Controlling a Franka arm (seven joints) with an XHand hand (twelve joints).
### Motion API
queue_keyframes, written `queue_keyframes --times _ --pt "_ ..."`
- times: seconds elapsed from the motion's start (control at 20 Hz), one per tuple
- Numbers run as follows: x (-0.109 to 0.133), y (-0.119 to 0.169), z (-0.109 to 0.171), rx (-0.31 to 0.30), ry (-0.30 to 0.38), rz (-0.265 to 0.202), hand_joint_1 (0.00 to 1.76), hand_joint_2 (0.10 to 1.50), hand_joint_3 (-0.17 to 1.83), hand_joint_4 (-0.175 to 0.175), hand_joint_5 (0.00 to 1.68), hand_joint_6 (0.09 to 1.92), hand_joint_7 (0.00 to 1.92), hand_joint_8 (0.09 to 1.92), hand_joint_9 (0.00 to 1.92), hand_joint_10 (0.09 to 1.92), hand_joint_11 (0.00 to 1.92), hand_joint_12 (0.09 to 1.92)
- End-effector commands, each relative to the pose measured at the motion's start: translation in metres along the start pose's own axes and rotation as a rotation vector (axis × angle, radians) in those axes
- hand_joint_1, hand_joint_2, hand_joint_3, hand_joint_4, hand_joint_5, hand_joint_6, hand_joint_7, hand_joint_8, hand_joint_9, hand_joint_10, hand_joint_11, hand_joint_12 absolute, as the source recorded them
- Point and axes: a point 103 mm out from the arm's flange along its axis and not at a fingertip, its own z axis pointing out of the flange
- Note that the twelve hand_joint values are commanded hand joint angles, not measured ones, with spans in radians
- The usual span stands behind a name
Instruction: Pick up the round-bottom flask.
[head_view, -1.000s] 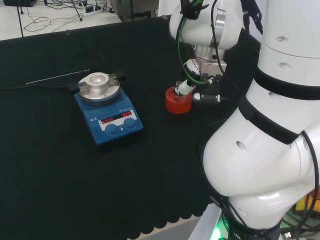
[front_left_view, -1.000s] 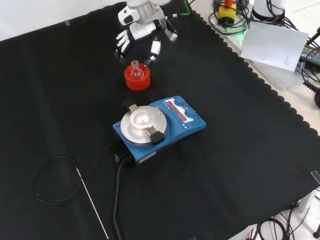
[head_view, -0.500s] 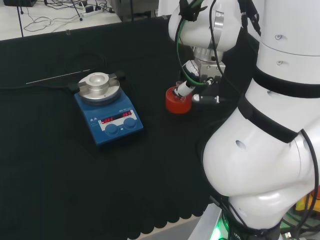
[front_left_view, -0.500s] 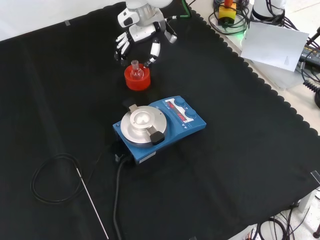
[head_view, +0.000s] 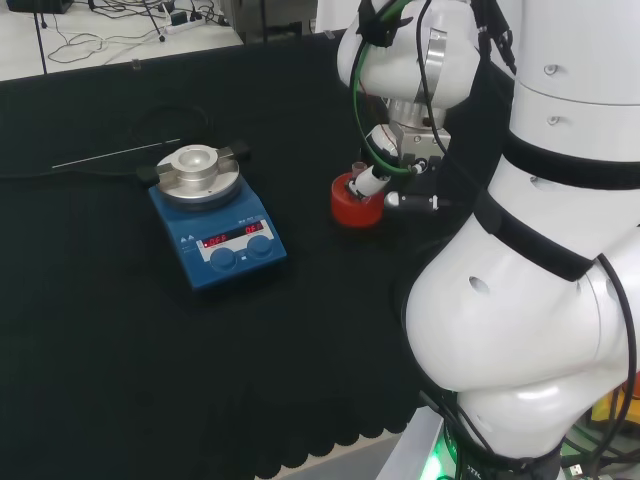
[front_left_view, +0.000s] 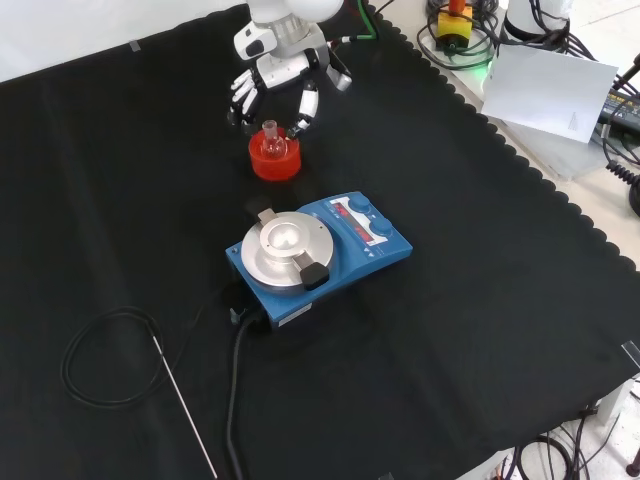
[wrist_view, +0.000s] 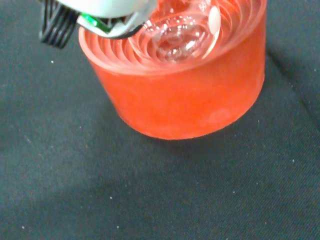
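The hand (front_left_view: 283, 72) hovers just behind the red stand (front_left_view: 274, 157), fingers (front_left_view: 241, 98) spread around the flask (front_left_view: 270, 137), not touching.

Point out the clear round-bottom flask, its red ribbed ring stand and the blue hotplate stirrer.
Clear round-bottom flask (front_left_view: 269, 138), front view, neck.
Red ribbed ring stand (wrist_view: 190, 100), wrist view, side wall.
Blue hotplate stirrer (head_view: 232, 247), head view, front panel.

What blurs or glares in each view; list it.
Wrist view: a blurred white part of the hand crosses the red ribbed stand, and highlights glint on the round-bottom flask. Front view: soft shadow beside the stirrer plate. Head view: even light.
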Motion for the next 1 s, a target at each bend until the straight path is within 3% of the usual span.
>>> queue_keyframes --times 0.05,0.6,0.7,0.75,0.85,1.0 --pt "0.001 0.006 -0.001 -0.014 0.0 -0.004 0.95 0.62 0.67 -0.071 0.73 0.7 0.33 0.7 0.56 0.67 0.27 1.37" --pt "0.0 0.01 -0.011 -0.072 -0.016 -0.001 0.94 0.67 0.68 -0.104 0.92 0.78 0.37 0.71 0.6 0.66 0.34 1.35" --pt "0.0 0.01 -0.012 -0.077 -0.021 -0.004 1.01 0.82 0.47 0.065 1.01 0.88 0.39 0.72 0.63 0.65 0.36 1.34" --pt "0.001 0.009 -0.012 -0.088 -0.028 -0.003 1.04 0.86 0.4 0.098 1.04 0.89 0.4 0.72 0.64 0.65 0.38 1.33" --pt "0.001 0.009 -0.013 -0.093 -0.022 0.002 1.08 0.85 0.41 0.103 1.1 0.87 0.43 0.7 0.67 0.62 0.41 1.32" --pt "-0.001 0.007 -0.017 -0.086 -0.005 0.003 1.11 0.78 0.54 0.068 1.14 0.87 0.47 0.68 0.71 0.59 0.46 1.3"
